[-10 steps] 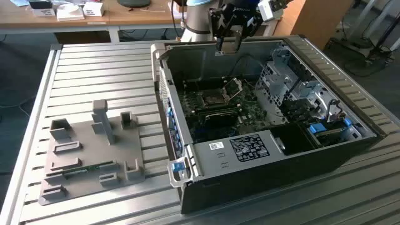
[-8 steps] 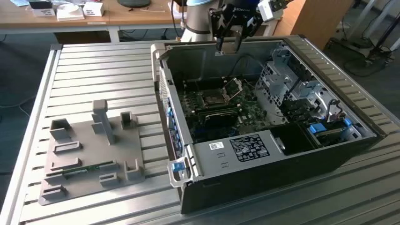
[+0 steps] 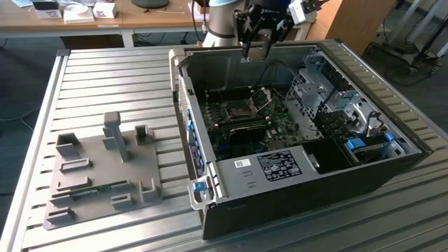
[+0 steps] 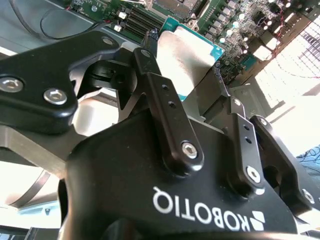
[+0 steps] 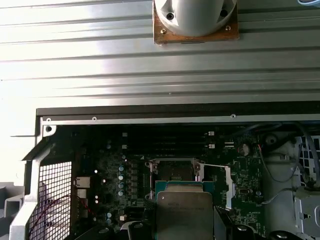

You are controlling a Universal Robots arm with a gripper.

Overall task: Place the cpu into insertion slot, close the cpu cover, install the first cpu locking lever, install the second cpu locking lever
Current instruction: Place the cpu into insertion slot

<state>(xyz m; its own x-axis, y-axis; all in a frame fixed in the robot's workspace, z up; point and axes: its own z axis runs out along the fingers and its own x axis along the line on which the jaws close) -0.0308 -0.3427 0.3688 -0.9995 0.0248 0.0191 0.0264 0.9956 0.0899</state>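
The gripper (image 3: 257,52) is pinching the cpu (image 5: 184,216) by opposite edges, hovering with the insertion slot (image 5: 175,172) below its fingertips; the chip is likely light, rigid and fragile underneath.

Second wrist view: lower part of flat square silvery-grey metal-topped cpu (image 4: 190,50) hidden behind black metal gripper (image 4: 185,59), jaws pressed to its two sides. Beyond the cpu, small square dark silver-rimmed insertion slot (image 4: 177,6) cut off by the picture's edge.

First wrist view: cpu (image 5: 184,215) cut off by the edge, hiding the slot's (image 5: 175,172) nearer rim.

Exterior view: gripper (image 3: 257,54) high above the slot (image 3: 238,107), anything between jaws too small to tell.
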